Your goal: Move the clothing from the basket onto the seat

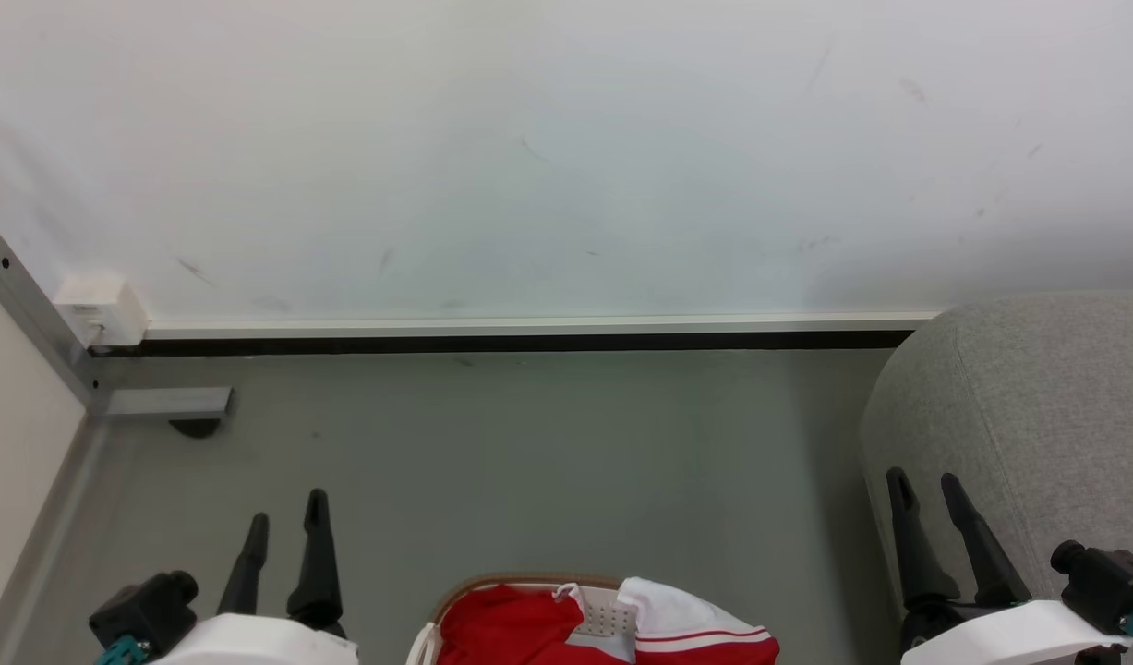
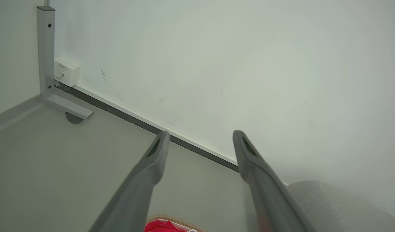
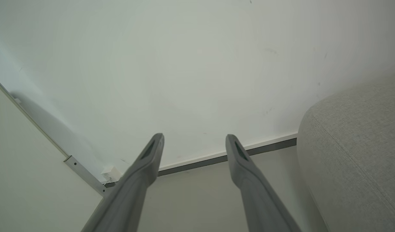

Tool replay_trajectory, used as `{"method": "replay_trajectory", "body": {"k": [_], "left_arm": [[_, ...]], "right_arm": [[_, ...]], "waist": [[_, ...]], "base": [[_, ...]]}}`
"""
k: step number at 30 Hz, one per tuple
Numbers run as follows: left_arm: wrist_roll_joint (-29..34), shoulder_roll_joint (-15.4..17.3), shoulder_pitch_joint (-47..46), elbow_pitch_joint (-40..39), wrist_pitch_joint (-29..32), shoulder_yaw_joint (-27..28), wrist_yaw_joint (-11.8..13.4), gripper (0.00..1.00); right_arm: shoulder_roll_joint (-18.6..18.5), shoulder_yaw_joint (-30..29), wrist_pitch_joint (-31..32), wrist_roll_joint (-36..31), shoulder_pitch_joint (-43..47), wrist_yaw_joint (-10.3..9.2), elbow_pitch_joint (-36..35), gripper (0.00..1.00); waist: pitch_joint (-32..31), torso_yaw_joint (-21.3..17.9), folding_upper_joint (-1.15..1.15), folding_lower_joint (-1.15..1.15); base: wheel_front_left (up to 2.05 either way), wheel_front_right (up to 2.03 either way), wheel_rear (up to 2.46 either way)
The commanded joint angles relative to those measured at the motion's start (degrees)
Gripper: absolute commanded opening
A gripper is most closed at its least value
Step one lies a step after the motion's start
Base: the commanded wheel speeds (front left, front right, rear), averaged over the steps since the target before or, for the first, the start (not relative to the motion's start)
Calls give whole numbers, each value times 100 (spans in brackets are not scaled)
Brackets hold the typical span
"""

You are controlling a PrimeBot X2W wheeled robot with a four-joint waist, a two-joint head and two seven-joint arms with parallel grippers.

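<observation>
At the bottom middle of the head view the basket (image 1: pixel 492 586) shows its tan-brown rim, with red and white clothing (image 1: pixel 529 628) heaped inside. Its rim (image 2: pixel 181 221) and a bit of the red cloth (image 2: pixel 160 227) peek in at the bottom of the left wrist view. The light grey seat (image 1: pixel 1037 416) stands at the right, also seen as the seat (image 2: pixel 339 206) and the seat (image 3: pixel 355 148) in the wrist views. My left gripper (image 1: pixel 287 513) hovers open left of the basket. My right gripper (image 1: pixel 923 482) is open beside the seat's front. Both hold nothing.
A white scuffed wall (image 1: pixel 566 157) with a dark baseboard (image 1: pixel 529 343) runs across the back. A grey metal post (image 1: pixel 30 305) with a foot and a small white box (image 1: pixel 100 309) stand in the left corner. Grey floor (image 1: pixel 529 462) lies between basket and wall.
</observation>
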Motion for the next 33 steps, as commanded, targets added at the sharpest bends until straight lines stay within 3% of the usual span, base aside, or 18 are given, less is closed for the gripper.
{"method": "replay_trajectory", "body": {"k": [1,33], "left_arm": [[208,74,12,-73,-60,-28,30,100],[1823,86,157,-182,-491,-177,257,100]], "right_arm": [[-26,36,-72,-176,-82,-6,-30,100],[139,19,-500,-1858,-31,-9,-157,100]], "waist": [[-3,1,0,0],[-47,-68,0,0]], "base": [[0,0,0],[0,0,0]]}}
